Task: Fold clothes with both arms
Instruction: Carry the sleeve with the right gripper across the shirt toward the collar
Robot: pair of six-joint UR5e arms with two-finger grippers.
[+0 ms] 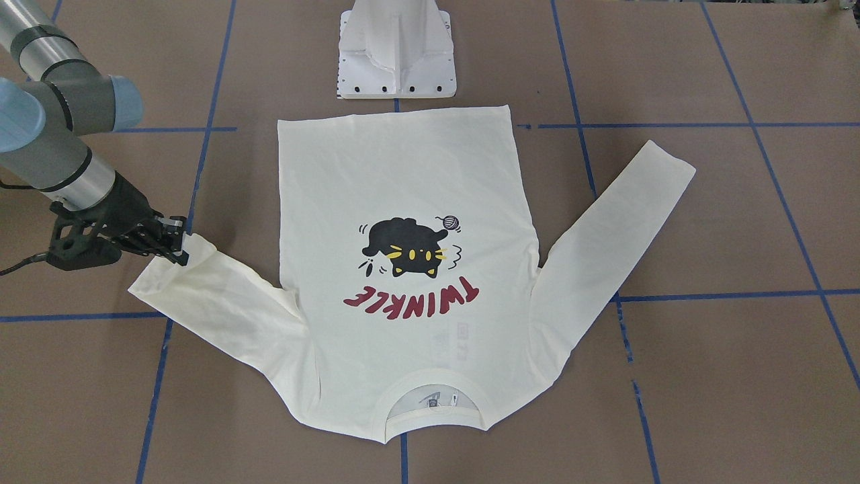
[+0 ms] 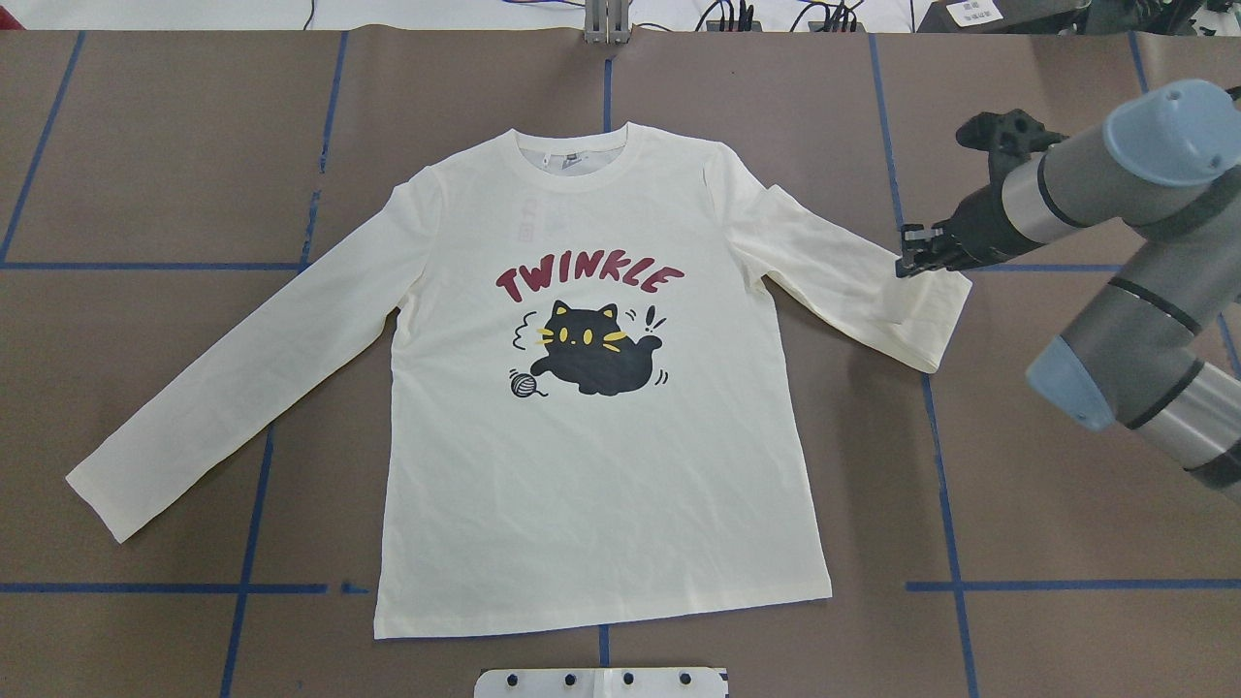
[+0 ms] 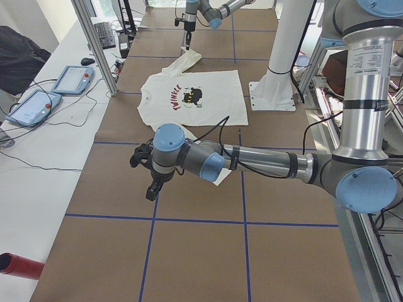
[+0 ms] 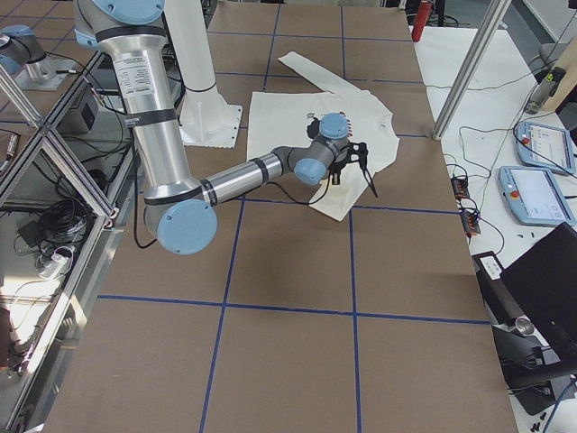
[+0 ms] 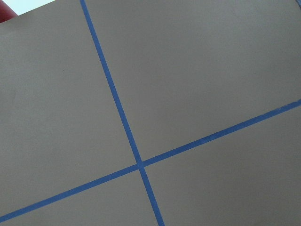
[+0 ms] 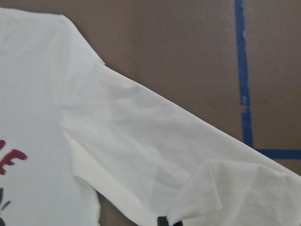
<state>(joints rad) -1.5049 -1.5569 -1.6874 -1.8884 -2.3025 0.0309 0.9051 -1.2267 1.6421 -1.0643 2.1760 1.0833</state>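
Note:
The cream long-sleeved T-shirt (image 2: 601, 465) lies flat with the cat print and red "TWINKLE" facing up and the collar on the far side. Its left sleeve (image 2: 242, 378) is stretched out. Its right sleeve (image 2: 843, 281) looks shorter, with its end doubled over (image 6: 197, 188). My right gripper (image 2: 906, 264) is at that sleeve end (image 1: 168, 282), shut on the fabric's edge. Two fingertips show at the bottom of the right wrist view. My left gripper (image 3: 151, 190) hovers over bare table beyond the left cuff. I cannot tell if it is open.
The white pedestal base (image 1: 398, 54) stands by the shirt's hem. Blue tape lines (image 5: 136, 160) cross the brown table. A side bench holds teach pendants (image 3: 38, 104) behind aluminium posts (image 3: 94, 44). A red cylinder (image 3: 19, 265) lies at the bench's near end.

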